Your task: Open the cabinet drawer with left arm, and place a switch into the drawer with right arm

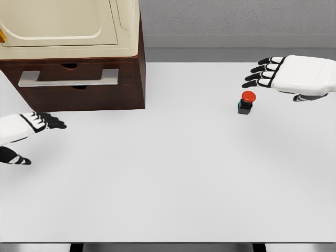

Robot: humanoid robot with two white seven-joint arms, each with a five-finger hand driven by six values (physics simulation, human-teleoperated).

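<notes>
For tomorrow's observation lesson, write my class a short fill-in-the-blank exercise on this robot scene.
1. The switch has a ___ button on top.
2. The cabinet drawer is ___.
3. The right hand hovers near the switch with ___ fingers.
4. The left hand holds ___.

Missing words: red; closed; open; nothing

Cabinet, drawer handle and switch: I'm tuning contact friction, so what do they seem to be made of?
Cabinet: dark reddish-brown, looks like stained wood, matte, though no grain shows in the render; its top is cream, possibly plastic. Handle: flat pale grey bar with a dull sheen, likely brushed metal. Switch: red domed cap on a dark base, probably plastic.
</notes>
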